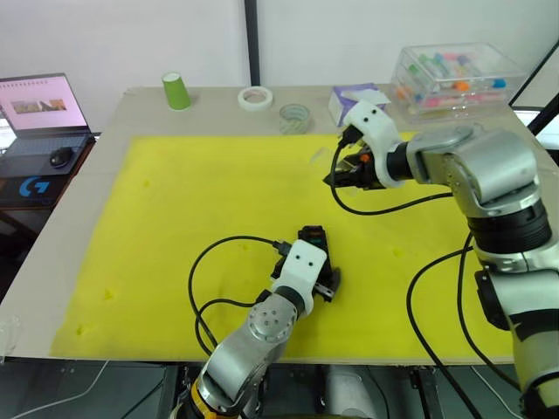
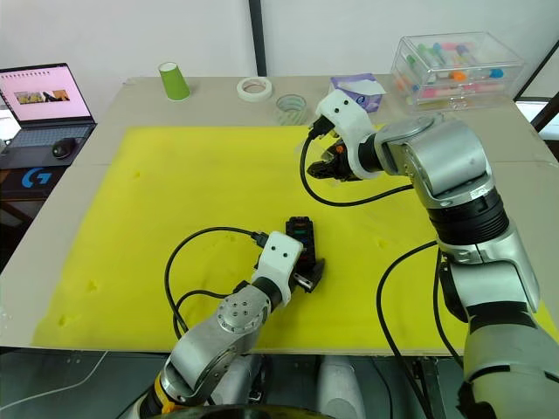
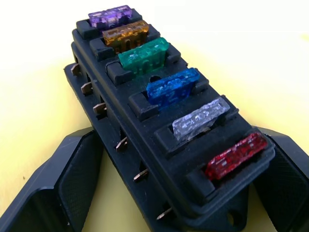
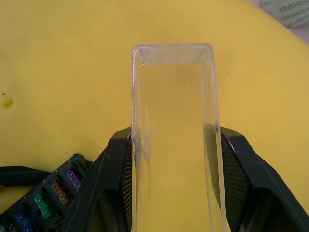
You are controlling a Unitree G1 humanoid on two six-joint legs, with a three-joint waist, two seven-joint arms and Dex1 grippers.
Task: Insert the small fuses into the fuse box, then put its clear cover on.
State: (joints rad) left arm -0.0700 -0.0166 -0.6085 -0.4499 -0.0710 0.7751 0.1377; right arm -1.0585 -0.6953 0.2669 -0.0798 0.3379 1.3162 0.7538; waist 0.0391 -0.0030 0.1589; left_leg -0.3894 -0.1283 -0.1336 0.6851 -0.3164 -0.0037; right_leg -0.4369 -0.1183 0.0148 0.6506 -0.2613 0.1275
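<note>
Since all six small fuses (image 3: 166, 89) sat in the fuse box (image 3: 159, 145), the left gripper (image 1: 321, 281) flanked it with fingers apart, apparently bracing it. The right gripper (image 4: 174, 193) pinched the clear cover (image 4: 174, 130) above the yellow mat (image 1: 175, 218), seemingly ready for capping.

A: Even, bright room light in both head views; soft, short shadows under the arms on the yellow mat (image 1: 192, 201).

B: And the left wrist view?

A: Its mat is washed out to pale yellow and near white, with the near finger pads (image 3: 58, 188) sharp. The clear cover (image 4: 174, 125) catches faint glare.
</note>
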